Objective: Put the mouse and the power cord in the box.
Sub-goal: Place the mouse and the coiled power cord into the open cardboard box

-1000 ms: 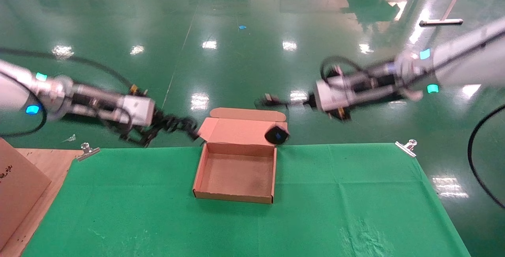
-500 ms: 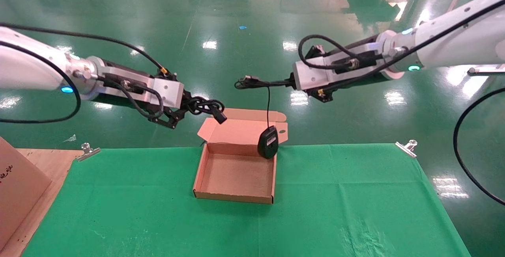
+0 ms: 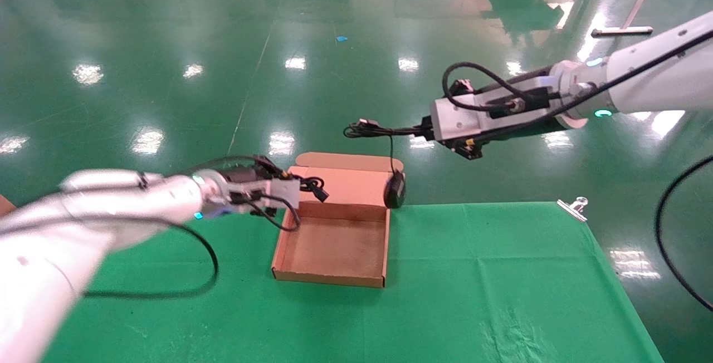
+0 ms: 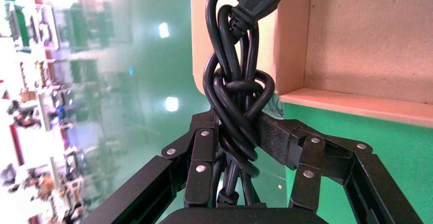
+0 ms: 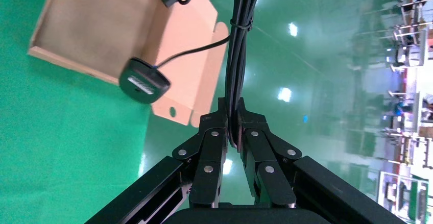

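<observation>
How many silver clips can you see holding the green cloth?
1: a clip at the cloth's far right corner. The left arm may hide another.

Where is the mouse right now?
In the head view the mouse dangles by its thin cable from the right gripper, hanging at the far right corner of the open box, in front of the raised lid.

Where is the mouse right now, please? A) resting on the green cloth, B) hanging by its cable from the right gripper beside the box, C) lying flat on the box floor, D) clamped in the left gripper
B: the mouse dangles on its thin cable from the right gripper, by the far right corner of the box.
</observation>
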You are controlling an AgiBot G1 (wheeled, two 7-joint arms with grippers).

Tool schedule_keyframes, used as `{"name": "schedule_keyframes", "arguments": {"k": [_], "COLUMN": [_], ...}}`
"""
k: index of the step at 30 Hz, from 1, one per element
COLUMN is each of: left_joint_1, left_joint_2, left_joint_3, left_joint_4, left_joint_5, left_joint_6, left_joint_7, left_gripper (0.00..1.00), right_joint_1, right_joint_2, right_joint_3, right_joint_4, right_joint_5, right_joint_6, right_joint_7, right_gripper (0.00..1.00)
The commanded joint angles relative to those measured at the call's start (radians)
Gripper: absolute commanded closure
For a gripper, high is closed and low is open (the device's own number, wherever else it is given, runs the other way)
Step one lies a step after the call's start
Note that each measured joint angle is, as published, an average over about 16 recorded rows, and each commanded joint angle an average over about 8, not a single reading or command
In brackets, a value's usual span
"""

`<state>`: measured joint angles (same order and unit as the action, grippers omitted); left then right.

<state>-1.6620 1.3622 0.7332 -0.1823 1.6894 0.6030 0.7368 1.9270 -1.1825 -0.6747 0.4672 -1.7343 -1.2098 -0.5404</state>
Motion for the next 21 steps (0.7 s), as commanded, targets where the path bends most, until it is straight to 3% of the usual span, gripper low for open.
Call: {"name": "schedule_keyframes", "arguments": {"k": [1,7,9,10,15,17,18,21], "left_joint_1": [0.048,0.100,0.108,0.110,0.114,0.112,0.111,0.109], "left_joint_2": [0.010,0.010,0.010,0.010,0.009,0.008,0.008,0.007], "left_joint_3": [0.011,0.086,0.117,0.132,0.203,0.228,0.239,0.272], "left_joint_4": [-0.028,-0.107,-0.126,-0.134,-0.164,-0.172,-0.175,-0.184], "left_joint_5": [0.002,-0.010,-0.010,-0.009,-0.008,-0.011,-0.013,-0.020], "left_joint_6": [-0.060,-0.055,-0.055,-0.057,-0.072,-0.078,-0.081,-0.089], "left_joint_7": [-0.015,-0.094,-0.120,-0.133,-0.197,-0.220,-0.230,-0.257], "left_gripper": [1.00,1.00,0.92,0.86,0.24,0.07,0.01,0.00], "right_joint_1": [-0.007,-0.027,-0.031,-0.033,-0.034,-0.032,-0.031,-0.026], "right_joint_2": [0.007,0.013,0.012,0.012,0.008,0.005,0.004,0.000], "right_joint_3": [-0.001,-0.007,-0.009,-0.009,-0.009,-0.008,-0.008,-0.007], "right_joint_4": [0.002,-0.020,-0.033,-0.040,-0.074,-0.087,-0.093,-0.110], "right_joint_5": [-0.001,-0.013,-0.015,-0.016,-0.015,-0.015,-0.014,-0.013], "right_joint_6": [-0.002,0.014,0.019,0.022,0.030,0.032,0.032,0.033], "right_joint_7": [0.000,-0.010,-0.017,-0.021,-0.042,-0.052,-0.056,-0.069], "right_gripper": [1.00,1.00,1.00,1.00,1.00,1.00,1.00,1.00]}}
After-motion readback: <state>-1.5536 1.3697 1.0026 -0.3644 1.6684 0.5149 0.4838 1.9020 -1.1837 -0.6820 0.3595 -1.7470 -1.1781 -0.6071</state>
